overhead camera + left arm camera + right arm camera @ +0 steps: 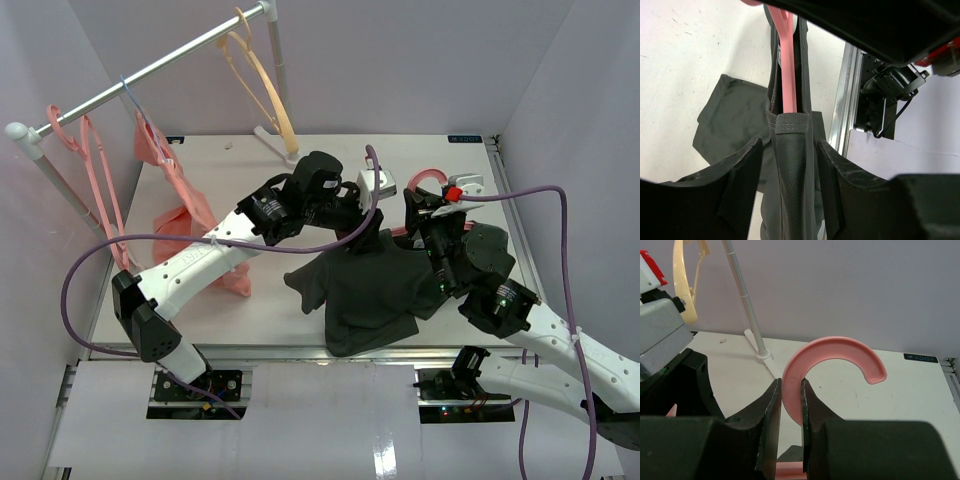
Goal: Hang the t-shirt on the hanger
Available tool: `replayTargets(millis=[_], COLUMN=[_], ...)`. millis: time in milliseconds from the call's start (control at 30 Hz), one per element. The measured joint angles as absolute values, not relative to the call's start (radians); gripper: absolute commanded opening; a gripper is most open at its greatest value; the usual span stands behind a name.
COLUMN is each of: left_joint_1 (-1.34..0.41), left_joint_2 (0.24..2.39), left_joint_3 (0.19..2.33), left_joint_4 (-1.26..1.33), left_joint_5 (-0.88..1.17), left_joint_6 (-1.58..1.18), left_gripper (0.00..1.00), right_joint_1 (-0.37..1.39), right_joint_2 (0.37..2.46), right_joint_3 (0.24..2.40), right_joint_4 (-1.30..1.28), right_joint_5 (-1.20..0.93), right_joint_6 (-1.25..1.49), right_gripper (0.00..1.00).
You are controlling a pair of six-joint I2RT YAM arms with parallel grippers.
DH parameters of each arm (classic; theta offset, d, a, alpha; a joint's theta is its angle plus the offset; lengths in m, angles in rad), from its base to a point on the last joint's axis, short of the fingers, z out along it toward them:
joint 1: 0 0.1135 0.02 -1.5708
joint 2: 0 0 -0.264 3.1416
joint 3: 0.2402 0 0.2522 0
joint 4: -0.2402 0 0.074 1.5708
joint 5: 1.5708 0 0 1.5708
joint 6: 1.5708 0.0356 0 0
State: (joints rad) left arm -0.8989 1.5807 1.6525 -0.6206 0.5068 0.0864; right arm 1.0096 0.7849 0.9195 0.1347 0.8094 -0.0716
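Observation:
The dark t-shirt (370,290) lies crumpled at mid-table, its upper part lifted. The salmon-pink hanger (428,176) shows its hook above the shirt. In the right wrist view my right gripper (791,395) is shut on the stem of the hanger's hook (835,352). The left wrist view shows a pink hanger arm (787,65) running down into the shirt's opening (792,125). My left gripper (790,145) stands open astride a folded band of the shirt (795,170), with small gaps on both sides. The rest of the hanger is partly hidden inside the cloth.
A clothes rail (150,75) crosses the back left, carrying a tan-yellow hanger (265,85), pink hangers (95,170) and a salmon-pink garment (185,215). The rail's foot and pole (747,305) stand at the back. The table's metal front edge (842,100) is close.

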Motion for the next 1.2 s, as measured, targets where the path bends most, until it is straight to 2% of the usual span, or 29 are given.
replayTargets(millis=[100, 167, 200, 267, 300, 433, 500, 567, 600, 633, 733, 900, 1200], left_joint_1=[-0.899, -0.899, -0.899, -0.899, -0.899, -0.897, -0.897, -0.897, -0.897, -0.898, -0.899, -0.900, -0.900], left_joint_2=[1.596, 1.608, 1.614, 1.624, 1.629, 1.630, 1.628, 1.626, 1.624, 1.620, 1.592, 1.521, 1.168], left_joint_3=[1.654, 1.654, 1.654, 1.654, 1.654, 1.645, 1.631, 1.614, 1.604, 1.590, 1.550, 1.501, 1.293], left_joint_4=[-0.624, -0.627, -0.628, -0.629, -0.629, -0.625, -0.626, -0.627, -0.626, -0.629, -0.652, -0.706, -0.823], left_joint_5=[0.517, 0.531, 0.538, 0.554, 0.563, 0.569, 0.568, 0.561, 0.553, 0.538, 0.445, 0.298, -0.046], left_joint_6=[0.081, 0.075, 0.073, 0.068, 0.062, 0.038, 0.027, 0.016, 0.005, -0.004, -0.060, -0.151, -0.268], left_gripper=[0.46, 0.37, 0.29, 0.07, 0.01, 0.00, 0.00, 0.00, 0.00, 0.00, 0.00, 0.00, 0.00], right_joint_1=[1.010, 1.010, 1.010, 1.010, 1.010, 1.009, 1.009, 1.008, 1.008, 1.008, 1.009, 1.010, 1.009], right_joint_2=[0.785, 0.785, 0.785, 0.785, 0.785, 0.779, 0.769, 0.762, 0.761, 0.760, 0.744, 0.646, 0.449], right_joint_3=[0.920, 0.920, 0.920, 0.920, 0.920, 0.912, 0.892, 0.874, 0.867, 0.866, 0.866, 0.864, 0.821], right_joint_4=[0.138, 0.138, 0.138, 0.137, 0.136, 0.132, 0.134, 0.129, 0.126, 0.113, 0.080, -0.007, -0.076], right_joint_5=[0.808, 0.807, 0.806, 0.804, 0.803, 0.795, 0.787, 0.779, 0.775, 0.769, 0.759, 0.778, 0.866], right_joint_6=[-0.070, -0.069, -0.067, -0.066, -0.066, -0.056, -0.042, -0.025, -0.017, -0.008, 0.022, 0.074, 0.090], right_gripper=[0.08, 0.08, 0.08, 0.08, 0.08, 0.11, 0.33, 0.49, 0.66, 0.72, 0.82, 0.85, 0.86])
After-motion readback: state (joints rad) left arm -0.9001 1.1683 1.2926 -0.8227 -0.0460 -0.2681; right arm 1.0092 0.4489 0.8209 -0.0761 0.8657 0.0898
